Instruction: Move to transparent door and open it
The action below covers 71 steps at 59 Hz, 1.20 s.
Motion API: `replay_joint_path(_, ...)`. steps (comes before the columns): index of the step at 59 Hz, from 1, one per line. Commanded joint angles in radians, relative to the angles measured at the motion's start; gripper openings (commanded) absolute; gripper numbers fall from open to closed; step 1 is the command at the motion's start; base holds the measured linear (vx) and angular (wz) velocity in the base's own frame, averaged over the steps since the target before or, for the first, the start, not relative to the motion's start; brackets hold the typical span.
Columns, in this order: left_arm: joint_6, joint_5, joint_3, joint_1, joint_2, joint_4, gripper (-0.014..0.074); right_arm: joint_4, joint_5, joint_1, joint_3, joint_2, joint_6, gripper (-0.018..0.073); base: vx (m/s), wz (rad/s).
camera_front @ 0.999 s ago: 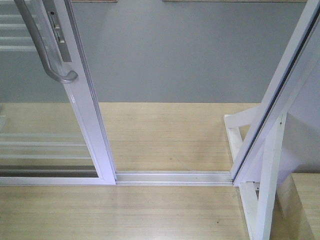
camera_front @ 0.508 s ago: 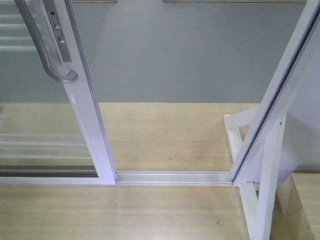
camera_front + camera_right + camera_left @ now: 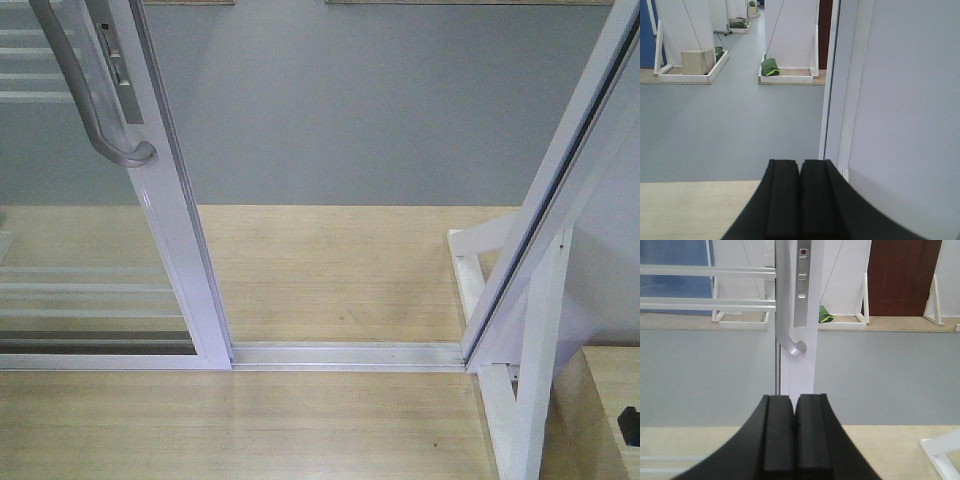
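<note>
Against the view half a second back, the one real change is a small dark object (image 3: 629, 425) that has come into the front view at the lower right edge, well to the right of the floor track (image 3: 345, 354); it may be part of the right arm, though too little shows to be sure. The transparent door (image 3: 165, 200) has not shifted: its white frame stands at the left end of the track, with the curved silver handle (image 3: 95, 100) on its left side, and the gap to the right of it up to the slanted white frame (image 3: 560, 190) is as wide as before. Judging from that gap, the door already looks slid open, so the task seems at or near its end. The left end effector (image 3: 794, 427) is clenched, its pads pressed together with nothing between them, hanging just below the handle and apart from it. The right end effector (image 3: 800, 195) is likewise clenched and empty, beside a white panel (image 3: 910, 110). No container appears near the door; only low white bases with green items (image 3: 771, 67) lie far beyond it.
</note>
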Motion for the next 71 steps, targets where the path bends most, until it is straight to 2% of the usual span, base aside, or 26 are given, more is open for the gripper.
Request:
replay_joint_path(1,0.000,-0.084,0.016,-0.005,-0.015,-0.008,-0.0003,0.033,-0.125,-0.005,0.014,-0.029,-0.043,-0.0006,0.00,0.00)
replay_joint_path(11,0.000,-0.084,0.016,-0.005,-0.015,-0.008,-0.0003,0.002,-0.172,-0.004,0.014,-0.027,-0.130,-0.0006,0.00,0.00)
replay_joint_path(71,0.000,-0.084,0.016,-0.005,-0.015,-0.008,-0.0003,0.004,-0.170,-0.004,0.014,-0.026,-0.130,-0.0006,0.00,0.00)
